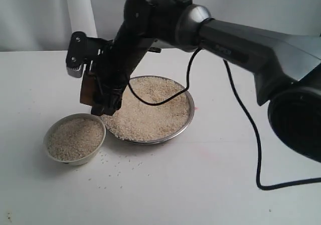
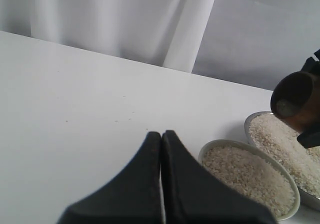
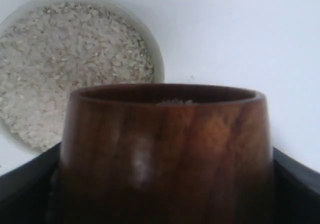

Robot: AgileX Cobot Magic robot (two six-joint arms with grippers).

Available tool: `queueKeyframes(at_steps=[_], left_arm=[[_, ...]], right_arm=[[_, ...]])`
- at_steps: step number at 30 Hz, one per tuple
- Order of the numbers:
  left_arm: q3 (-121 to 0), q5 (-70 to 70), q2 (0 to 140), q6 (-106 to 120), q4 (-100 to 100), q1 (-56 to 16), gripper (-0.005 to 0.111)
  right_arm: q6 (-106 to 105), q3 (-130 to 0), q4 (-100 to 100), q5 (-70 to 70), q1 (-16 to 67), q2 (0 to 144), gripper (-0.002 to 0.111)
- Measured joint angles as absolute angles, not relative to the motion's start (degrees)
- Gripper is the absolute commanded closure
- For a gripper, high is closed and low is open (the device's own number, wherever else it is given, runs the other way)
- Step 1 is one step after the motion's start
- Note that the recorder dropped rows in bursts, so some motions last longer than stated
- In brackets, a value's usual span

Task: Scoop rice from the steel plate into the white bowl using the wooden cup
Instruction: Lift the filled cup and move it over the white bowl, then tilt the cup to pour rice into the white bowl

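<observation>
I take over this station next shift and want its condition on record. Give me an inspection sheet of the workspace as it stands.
Surface: white table.
Job's things: steel plate holds a broad bed of rice; white bowl beside it is nearly full of rice; wooden cup is in the air, tilted, with a few grains inside.
Clutter: loose grains on the table in front of bowl and plate.
Grippers: right gripper shut on the wooden cup; left gripper shut, holding nothing.
Cables: black cable loops over the plate; second cable trails across the table.
Surroundings: white curtain behind.
</observation>
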State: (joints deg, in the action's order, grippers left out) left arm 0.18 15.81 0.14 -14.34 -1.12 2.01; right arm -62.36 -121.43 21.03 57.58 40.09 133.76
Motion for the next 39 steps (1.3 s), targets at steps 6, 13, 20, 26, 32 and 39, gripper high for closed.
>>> queueKeyframes(at_steps=[6,13,20,26,32,39], left_arm=[[0.18,15.81,0.14,-14.34,-1.12,2.01,0.107],[0.18,15.81,0.14,-14.34,-1.12,2.01,0.107],[0.18,15.81,0.14,-14.34,-1.12,2.01,0.107],[0.18,15.81,0.14,-14.34,-1.12,2.01,0.107],[0.18,15.81,0.14,-14.34,-1.12,2.01,0.107],[0.18,15.81,0.14,-14.34,-1.12,2.01,0.107]], right_arm=[[-55.58,-121.43,3.78,53.69,46.34,133.76,0.108],[-54.6,-121.43,-2.48,52.38,48.54,133.76,0.108],[-52.25,-121.43,-12.25,51.5,51.07,134.35,0.108],[-51.06,-121.43,-17.02,50.66,53.05,135.83,0.108],[-50.56,-121.43,-21.59,50.27,54.54,136.24,0.108],[-49.56,-121.43,-26.96,50.5,56.47,136.33,0.108]])
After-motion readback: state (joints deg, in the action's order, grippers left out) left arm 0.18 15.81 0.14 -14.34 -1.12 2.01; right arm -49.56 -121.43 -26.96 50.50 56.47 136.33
